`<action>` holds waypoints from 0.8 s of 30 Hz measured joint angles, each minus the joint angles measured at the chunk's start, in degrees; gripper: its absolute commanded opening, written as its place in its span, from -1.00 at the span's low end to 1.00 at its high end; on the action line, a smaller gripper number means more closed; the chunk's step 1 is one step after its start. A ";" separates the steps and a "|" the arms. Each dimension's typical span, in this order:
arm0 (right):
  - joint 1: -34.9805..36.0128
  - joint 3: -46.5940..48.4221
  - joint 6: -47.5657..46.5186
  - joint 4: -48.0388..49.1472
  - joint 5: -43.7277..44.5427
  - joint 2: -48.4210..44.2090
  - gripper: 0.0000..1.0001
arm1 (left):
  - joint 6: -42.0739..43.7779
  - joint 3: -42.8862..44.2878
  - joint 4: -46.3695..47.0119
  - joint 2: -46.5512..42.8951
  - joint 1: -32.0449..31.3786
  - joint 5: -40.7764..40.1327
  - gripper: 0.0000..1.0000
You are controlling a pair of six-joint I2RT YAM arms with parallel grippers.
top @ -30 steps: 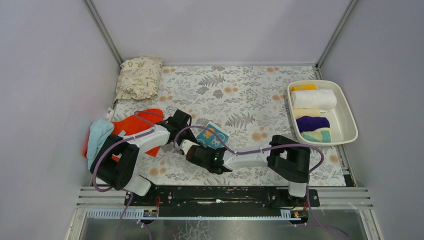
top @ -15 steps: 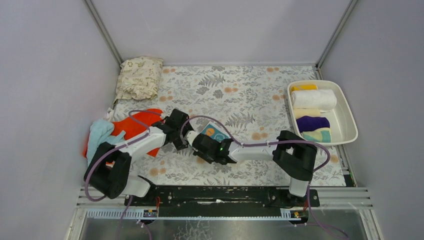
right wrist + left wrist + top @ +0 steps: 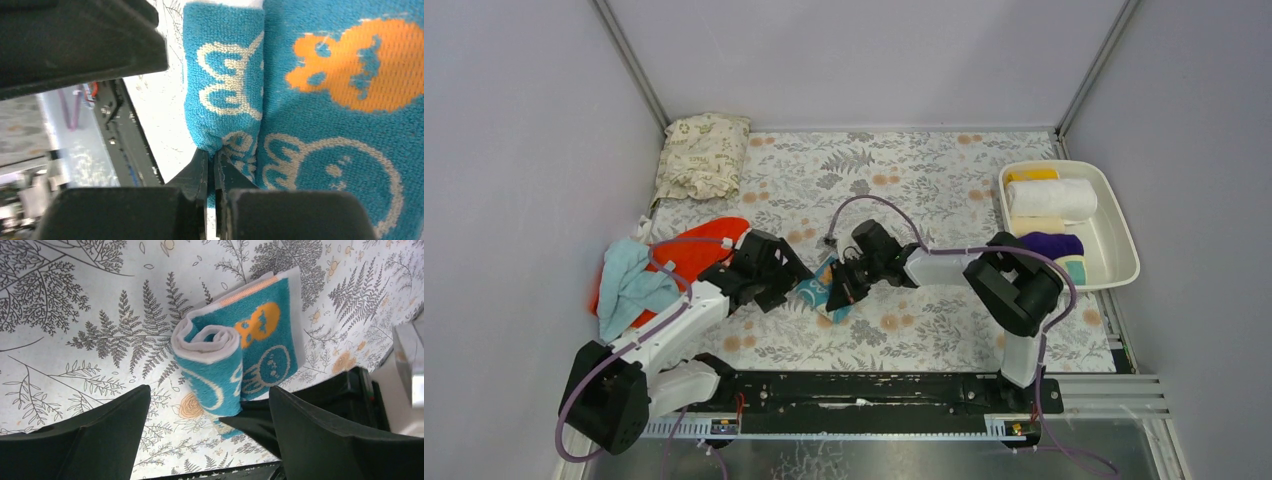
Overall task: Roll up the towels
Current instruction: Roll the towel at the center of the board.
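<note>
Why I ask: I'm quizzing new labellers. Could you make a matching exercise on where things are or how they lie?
Things:
1. teal towel
2. white towel
3. orange towel
4. cushion

Places or states:
a. in the tray
b. far left corner
c. half rolled
d. loose, at the left

Pairs: 1-c, 2-a, 3-d, 4-b

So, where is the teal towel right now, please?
In the top view, the teal towel lies partly rolled on the floral mat, centre-left, between the left gripper and the right gripper.
</note>
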 measured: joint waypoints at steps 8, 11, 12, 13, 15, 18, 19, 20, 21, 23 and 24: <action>-7.13 -3.91 13.70 13.86 -15.61 6.32 -0.95 | -1.38 -2.43 0.79 0.85 0.00 2.34 0.74; -8.39 -4.17 16.76 16.63 -18.73 8.20 -0.94 | -1.40 -2.54 3.23 3.56 0.00 3.28 0.70; -8.63 -4.17 17.31 17.14 -19.37 8.63 -0.93 | -1.40 -2.54 4.11 4.52 0.00 3.48 0.67; -8.96 -4.17 17.84 17.66 -20.02 9.14 -0.93 | -1.40 -2.54 5.03 5.51 0.00 3.67 0.64; -9.64 -4.17 18.69 18.53 -21.24 9.94 -0.91 | -1.31 -2.47 6.91 8.26 0.00 3.85 0.48; -10.45 -4.17 19.28 18.62 -22.16 10.34 -0.87 | -1.01 -2.16 8.50 12.04 0.00 3.89 0.29; -10.64 -4.17 19.26 18.45 -22.21 10.32 -0.84 | -1.09 -2.01 8.96 12.81 0.00 3.98 0.24; -10.75 -4.13 19.21 18.18 -22.16 10.32 -0.80 | -0.87 -1.70 9.66 13.51 0.00 4.07 0.19; -10.82 -4.09 19.02 17.79 -22.08 10.25 -0.75 | -0.70 -1.40 10.43 14.32 0.00 4.09 0.15; -10.86 -4.00 18.25 16.52 -21.44 9.64 -0.62 | -0.59 -1.07 11.45 15.41 0.00 4.33 0.07; -10.86 -4.00 17.53 15.50 -20.70 8.96 -0.53 | -0.39 -0.87 11.87 15.91 0.00 4.37 0.03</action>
